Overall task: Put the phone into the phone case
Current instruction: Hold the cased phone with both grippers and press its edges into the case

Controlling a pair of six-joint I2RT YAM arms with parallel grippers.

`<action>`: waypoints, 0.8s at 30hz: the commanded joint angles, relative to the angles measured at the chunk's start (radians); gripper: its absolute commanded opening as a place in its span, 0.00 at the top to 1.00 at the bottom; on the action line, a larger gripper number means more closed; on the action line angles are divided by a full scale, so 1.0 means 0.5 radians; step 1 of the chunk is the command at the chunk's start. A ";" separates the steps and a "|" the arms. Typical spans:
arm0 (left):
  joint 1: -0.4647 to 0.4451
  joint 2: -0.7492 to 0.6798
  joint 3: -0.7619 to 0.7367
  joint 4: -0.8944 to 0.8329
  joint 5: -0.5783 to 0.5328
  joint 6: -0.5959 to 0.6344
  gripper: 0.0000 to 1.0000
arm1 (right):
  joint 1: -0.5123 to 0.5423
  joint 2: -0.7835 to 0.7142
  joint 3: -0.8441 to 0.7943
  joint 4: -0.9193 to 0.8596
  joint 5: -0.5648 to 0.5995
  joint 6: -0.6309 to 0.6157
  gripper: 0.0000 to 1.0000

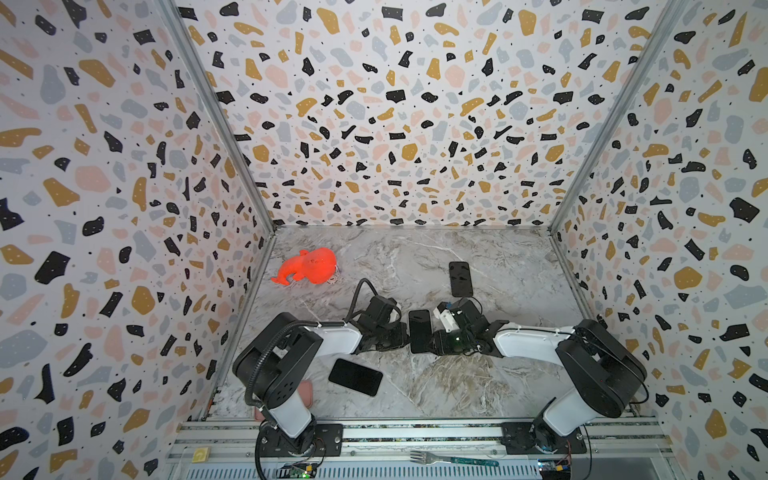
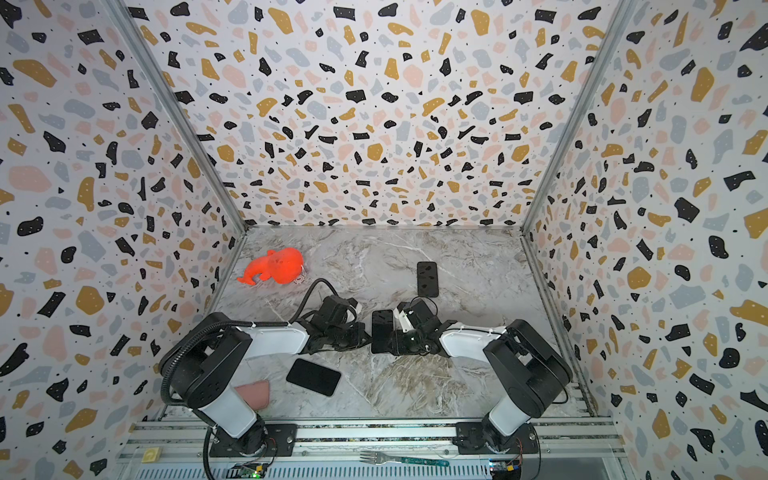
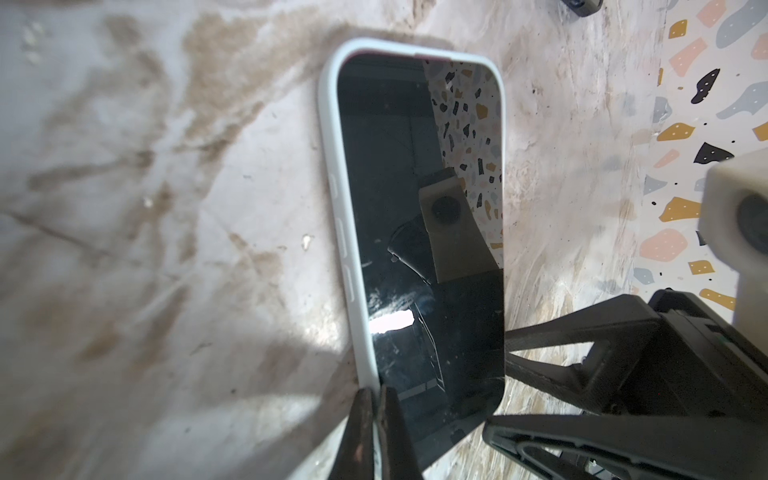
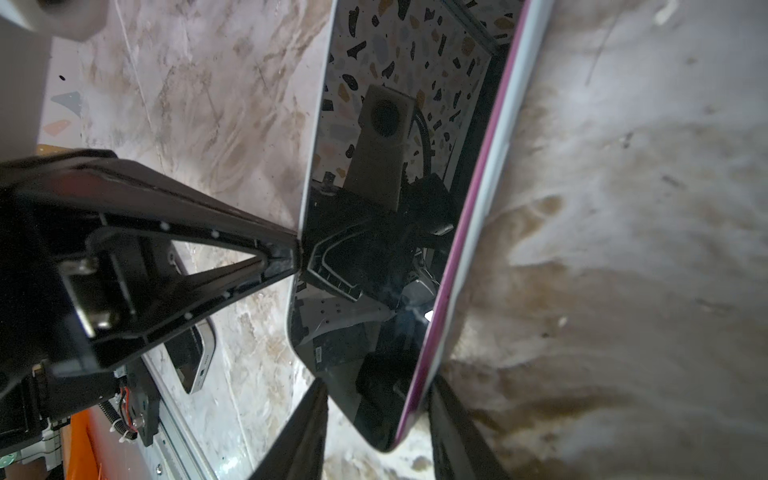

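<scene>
- The phone (image 1: 419,330) lies on the bench (image 1: 478,374) between the two sets of jaws, partly in the case (image 3: 333,166).
- The left jaws are closed, pinching the case rim at a corner.
- The right jaws, part open, straddle the phone's corner; the long edge there rides above the case.

Pink item (image 2: 253,392) is largely hidden behind the left arm (image 2: 216,365) in both top views; its type cannot be told. Phone (image 4: 374,249) and phone case (image 4: 494,166) are cut off by the right wrist frame edge. Second phone (image 4: 193,357) is half covered by the left gripper (image 4: 297,253).
</scene>
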 commanded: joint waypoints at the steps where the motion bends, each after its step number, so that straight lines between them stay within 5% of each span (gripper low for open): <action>1: -0.033 0.153 -0.089 -0.209 -0.152 0.035 0.95 | 0.039 0.009 0.027 0.064 -0.038 -0.006 0.59; 11: -0.030 -0.113 -0.012 -0.428 -0.236 0.099 0.84 | 0.034 -0.150 0.073 -0.101 0.119 -0.053 0.59; 24: -0.055 -0.359 -0.206 -0.103 -0.087 -0.099 0.74 | 0.070 -0.266 0.014 -0.110 0.201 0.012 0.62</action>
